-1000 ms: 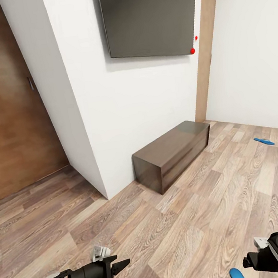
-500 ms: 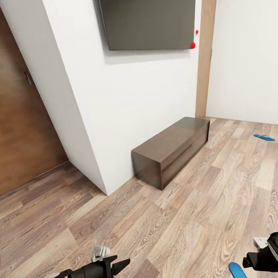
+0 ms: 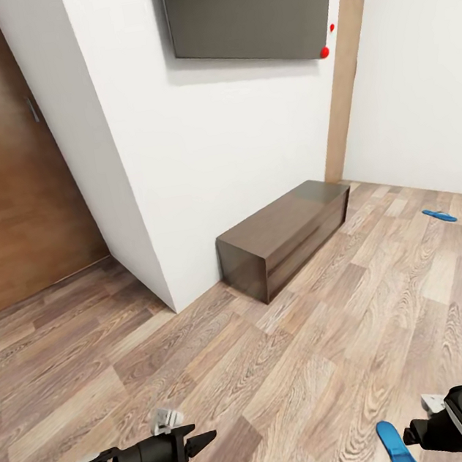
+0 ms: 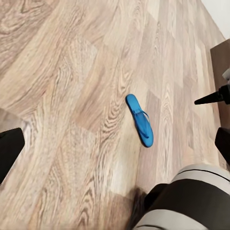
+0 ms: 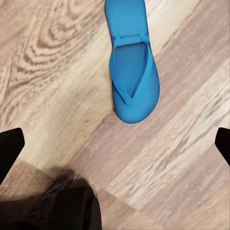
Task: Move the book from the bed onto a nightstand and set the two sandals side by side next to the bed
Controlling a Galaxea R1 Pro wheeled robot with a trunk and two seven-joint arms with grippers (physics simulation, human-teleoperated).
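One blue sandal point(image 3: 393, 444) lies flat on the wood floor just left of my right gripper point(image 3: 410, 435). In the right wrist view this sandal point(image 5: 131, 72) lies ahead of the open right gripper point(image 5: 115, 143), untouched, with the fingertips far apart. The left wrist view shows the same sandal point(image 4: 140, 120) beyond the open, empty left gripper point(image 4: 115, 148). My left gripper point(image 3: 199, 437) hovers low at the head view's lower left. The other sandal point(image 3: 440, 215) lies far off at the right, near the white wall. The book, the bed and the nightstand are out of view.
A long dark TV bench point(image 3: 284, 241) stands against the white wall under a wall-mounted screen point(image 3: 249, 6). A protruding wall corner point(image 3: 155, 294) is ahead on the left, with a brown door point(image 3: 9, 183) beyond it. Wood-plank floor point(image 3: 282, 371) stretches between me and the bench.
The camera has shifted: the wall, screen and bench sit a little higher in the picture, and more of the near sandal shows. Both arms hold the same pose.
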